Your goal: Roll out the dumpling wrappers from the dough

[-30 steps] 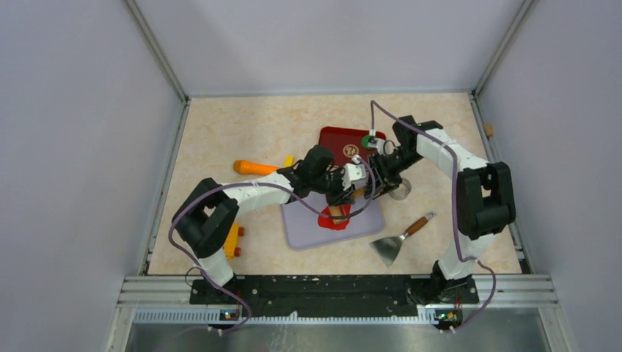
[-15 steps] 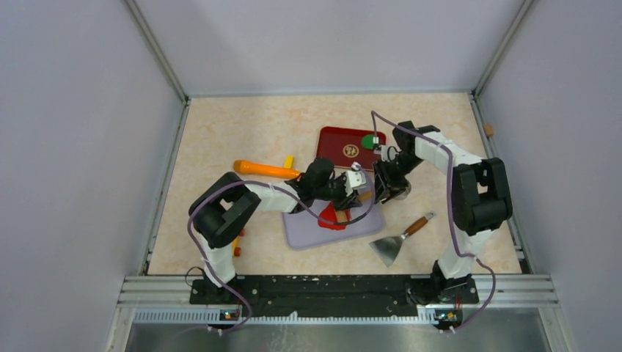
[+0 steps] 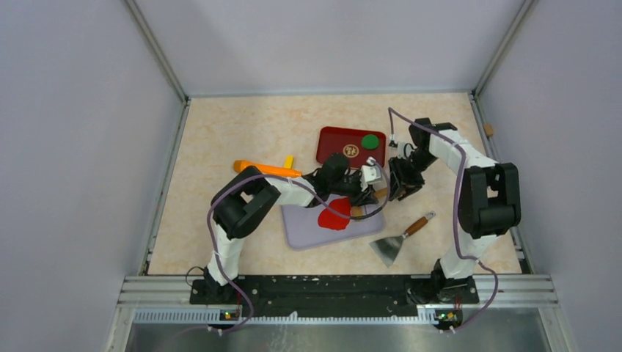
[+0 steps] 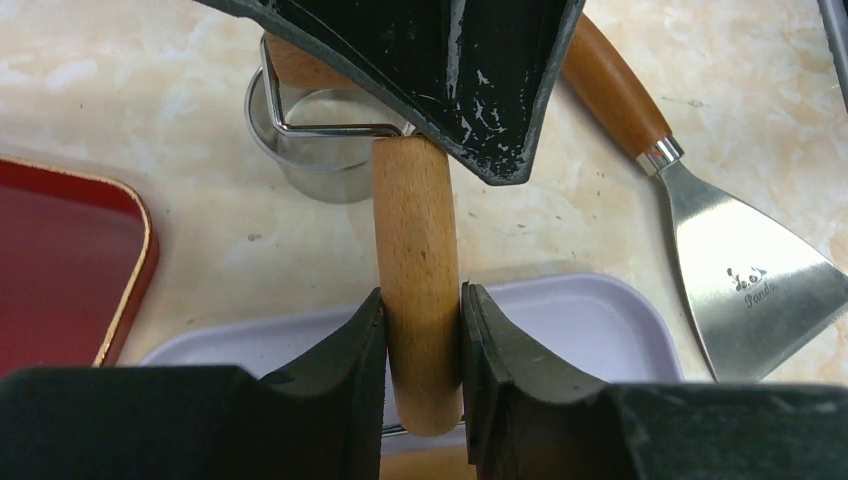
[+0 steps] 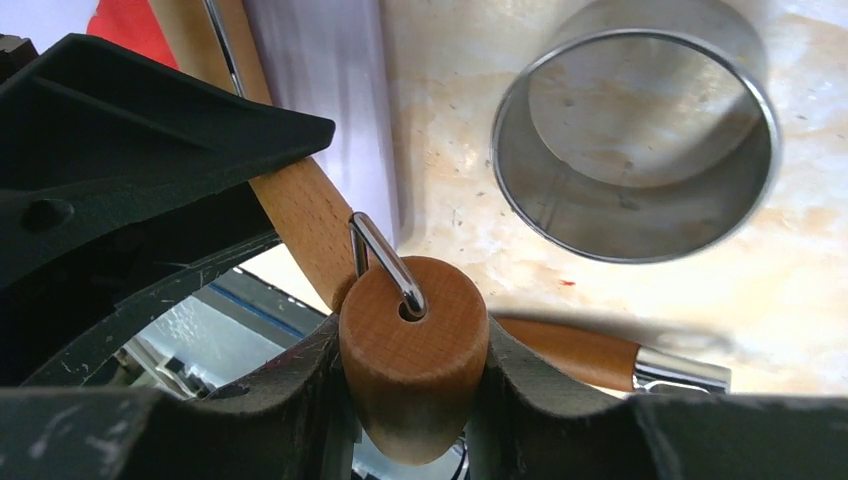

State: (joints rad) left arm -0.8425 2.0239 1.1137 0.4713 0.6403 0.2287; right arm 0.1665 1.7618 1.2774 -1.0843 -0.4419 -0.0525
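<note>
Overhead view of two arms meeting over the far right corner of a lilac board point(image 3: 308, 231). Left gripper point(image 4: 420, 330) closed on the middle handle of a double-ended wooden roller point(image 4: 415, 220). Right gripper point(image 5: 412, 370) closed on one end, pierced by a metal wire. Red dough point(image 3: 334, 214) flattened into an irregular patch on the board, just left of the roller and apparently not under it. No finished red wrappers in sight, only a green disc point(image 3: 370, 141) on a red tray point(image 3: 334, 136) beyond. Steel ring point(image 5: 640, 100) on the table just past the roller. Scraper point(image 3: 392, 246) nearer the bases.

Likely trouble: dragging and tearing the dough instead of rolling it, though the fingers seemingly leave the barrel over the board free to turn. Also twisting or dropping the roller through any mismatch between two arms sharing one rigid tool. Also clipping the ring or running off the board edge, given so little room.
</note>
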